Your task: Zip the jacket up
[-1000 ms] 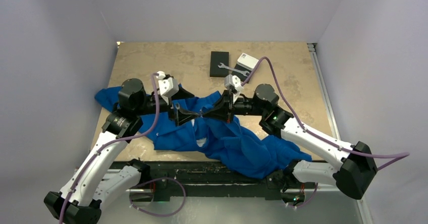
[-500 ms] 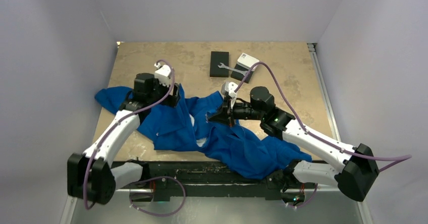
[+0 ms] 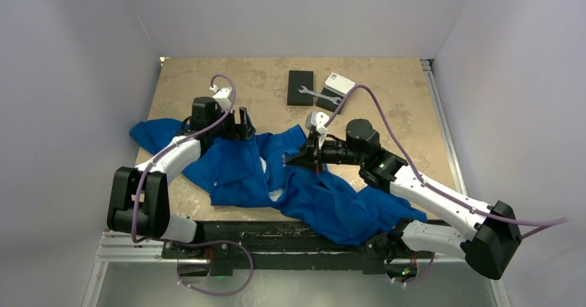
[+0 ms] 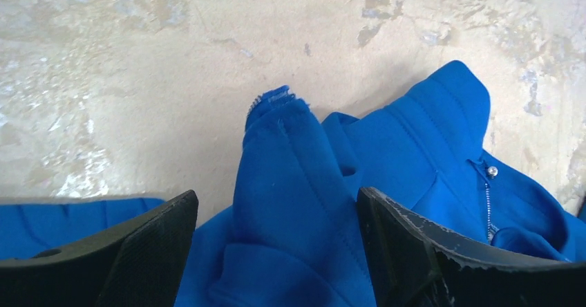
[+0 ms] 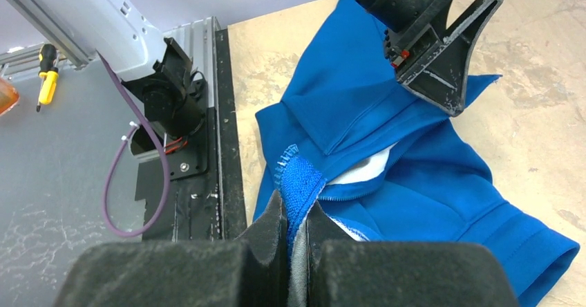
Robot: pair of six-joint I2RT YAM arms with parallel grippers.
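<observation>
The jacket [image 3: 304, 189] is lying crumpled on the bench [image 3: 207, 79]. The right gripper [image 5: 296, 217] is pinching its edge, jaws clamped on cloth. The left gripper [image 4: 276, 200] is hovering with jaws apart over a fold. I think it should be gripping the other zipper edge squarely.

Royal-blue fabric jacket [image 3: 311, 196] on tan table [image 3: 207, 79], flat black block [image 3: 300, 88] behind jacket, silvery wrench [image 3: 321, 97] and white box [image 3: 339, 82] also behind jacket

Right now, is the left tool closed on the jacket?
No, the left tool is open, fingers wide apart with the jacket between them.
</observation>
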